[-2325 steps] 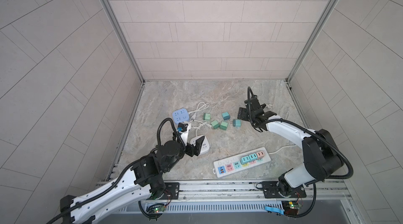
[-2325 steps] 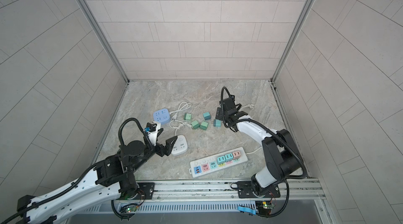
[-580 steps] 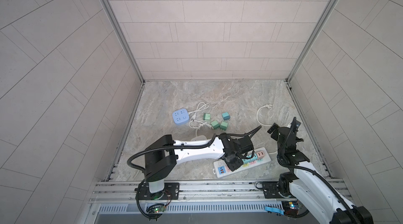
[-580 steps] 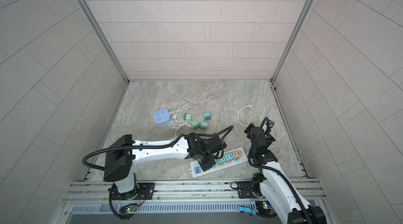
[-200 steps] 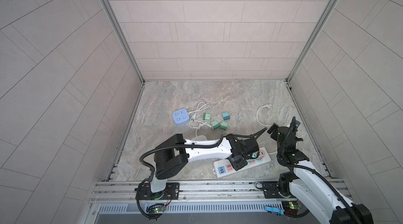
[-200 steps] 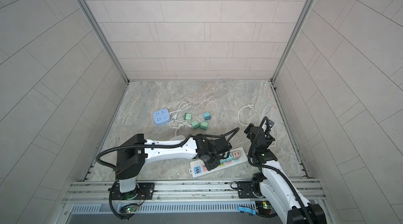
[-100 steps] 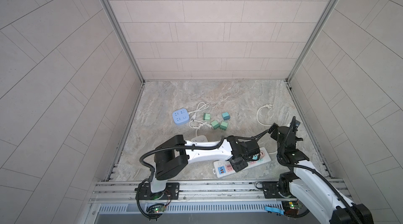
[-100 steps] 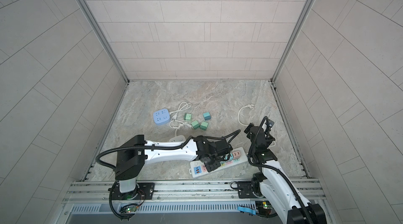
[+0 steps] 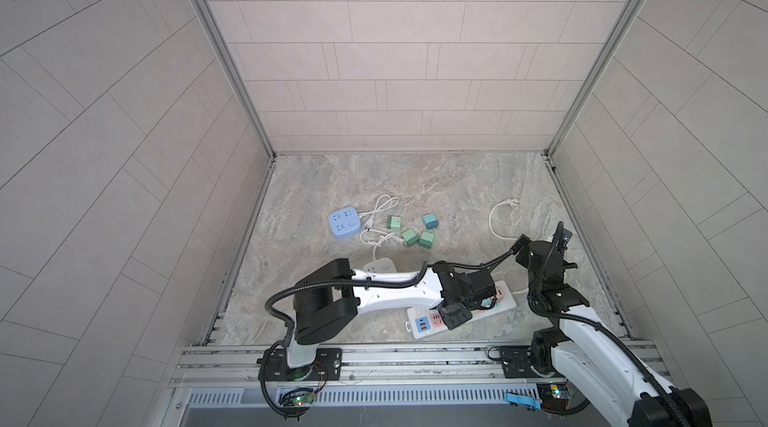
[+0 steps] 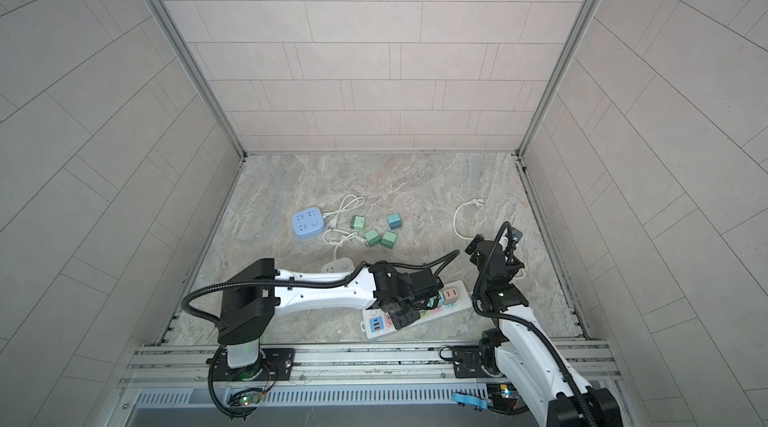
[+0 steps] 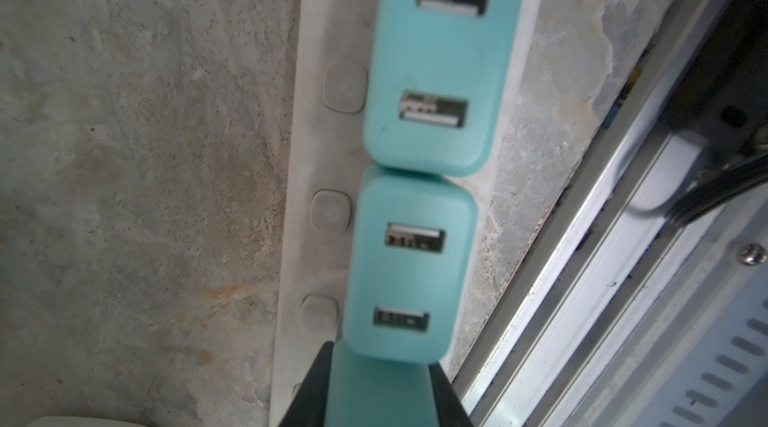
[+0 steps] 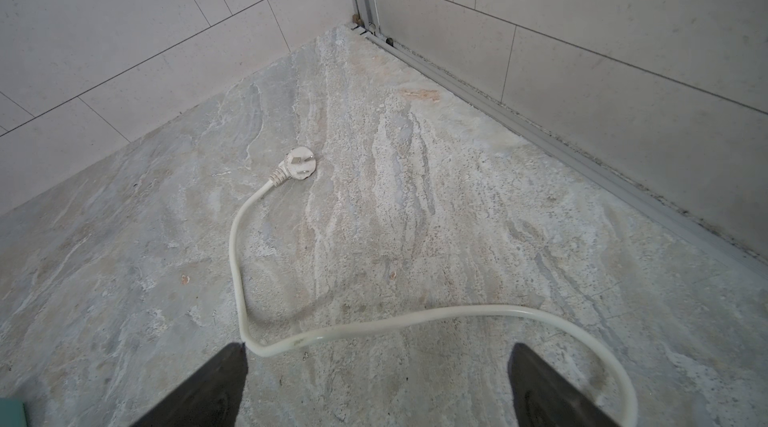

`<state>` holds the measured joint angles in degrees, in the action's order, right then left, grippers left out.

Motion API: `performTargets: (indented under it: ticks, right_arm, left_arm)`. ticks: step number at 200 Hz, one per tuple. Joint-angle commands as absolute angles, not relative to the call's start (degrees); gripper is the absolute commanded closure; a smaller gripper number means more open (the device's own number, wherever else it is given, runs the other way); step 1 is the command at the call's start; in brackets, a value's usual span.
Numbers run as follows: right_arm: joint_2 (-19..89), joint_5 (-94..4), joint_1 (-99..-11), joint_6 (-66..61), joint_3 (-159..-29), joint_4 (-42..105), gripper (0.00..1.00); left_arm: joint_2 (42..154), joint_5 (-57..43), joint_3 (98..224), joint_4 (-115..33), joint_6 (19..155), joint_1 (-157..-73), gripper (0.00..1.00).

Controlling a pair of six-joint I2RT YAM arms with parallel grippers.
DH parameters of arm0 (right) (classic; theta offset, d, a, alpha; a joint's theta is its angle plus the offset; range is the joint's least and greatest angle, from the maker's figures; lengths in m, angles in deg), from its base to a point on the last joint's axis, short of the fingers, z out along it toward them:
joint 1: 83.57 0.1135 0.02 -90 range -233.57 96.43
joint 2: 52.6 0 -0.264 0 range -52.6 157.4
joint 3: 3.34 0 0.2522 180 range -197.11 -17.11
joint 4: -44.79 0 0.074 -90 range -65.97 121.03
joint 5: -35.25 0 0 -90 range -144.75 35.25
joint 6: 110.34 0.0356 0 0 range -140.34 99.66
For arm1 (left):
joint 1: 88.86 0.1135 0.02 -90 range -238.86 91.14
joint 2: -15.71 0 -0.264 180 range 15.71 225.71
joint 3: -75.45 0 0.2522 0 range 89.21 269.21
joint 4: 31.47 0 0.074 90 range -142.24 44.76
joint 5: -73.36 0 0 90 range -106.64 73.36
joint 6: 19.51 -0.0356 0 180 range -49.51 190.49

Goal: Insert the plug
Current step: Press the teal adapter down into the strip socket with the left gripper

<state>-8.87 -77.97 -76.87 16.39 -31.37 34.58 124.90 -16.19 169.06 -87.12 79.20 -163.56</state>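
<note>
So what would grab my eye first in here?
Probably the left pincer, closed on a teal plug right over the white power strip near the front rail, where two teal adapters already sit. Behind it, loose green cubes lie mid-floor, and the right pincer hangs open above a white cord.

Soft even daylight, faint shadows, left wrist view blurred

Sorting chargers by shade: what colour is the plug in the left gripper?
Teal plug, clearest in the left wrist view.
</note>
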Motion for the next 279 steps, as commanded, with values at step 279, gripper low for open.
performTargets:
  ticks: [279]
  right_arm:
    - [-9.12,-78.74,-77.06,17.38,-32.64,34.28,0.0]
  left_arm:
    - [134.93,-10.06,171.19,-92.08,76.75,-163.42,1.0]
